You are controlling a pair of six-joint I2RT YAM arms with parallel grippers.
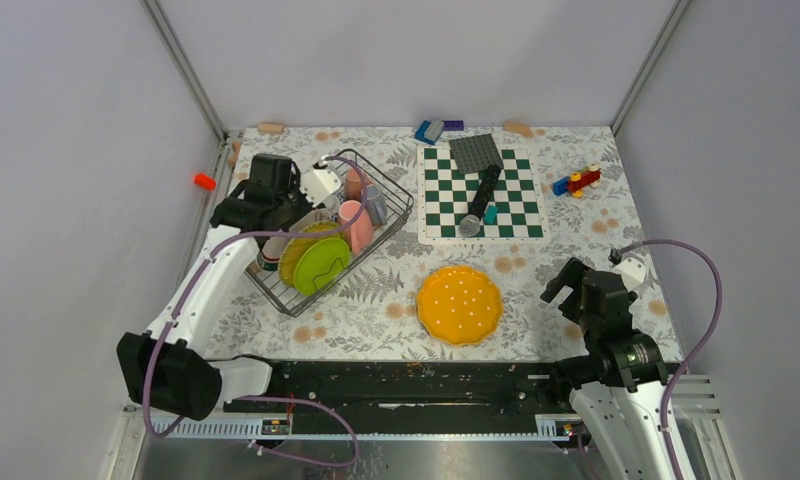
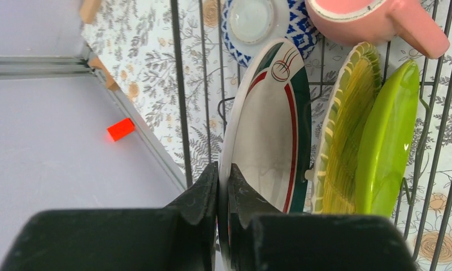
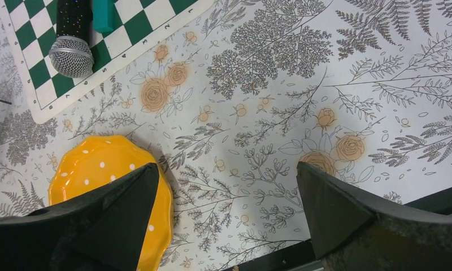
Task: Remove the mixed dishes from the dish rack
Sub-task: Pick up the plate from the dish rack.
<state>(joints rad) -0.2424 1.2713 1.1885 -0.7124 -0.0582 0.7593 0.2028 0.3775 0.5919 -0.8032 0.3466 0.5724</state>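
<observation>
white plate (image 2: 263, 147): I lose its lower rim behind my left gripper (image 2: 224, 176), bottom centre.
blue bowl (image 2: 300, 34): cut by the top edge.
pink mug (image 2: 376, 20): top cut off, upper right.
orange plate (image 3: 99, 169): lower left, partly behind a finger (image 3: 116, 209) of my right gripper (image 3: 225, 169).
microphone (image 3: 71, 39): handle runs off the top.

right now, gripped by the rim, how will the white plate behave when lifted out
The white plate looks rigid and glossy, so it should keep shape but could slip. The left gripper pinches only its rim, so it may swing. The ribbed yellow plate stands close; it might get knocked.
</observation>
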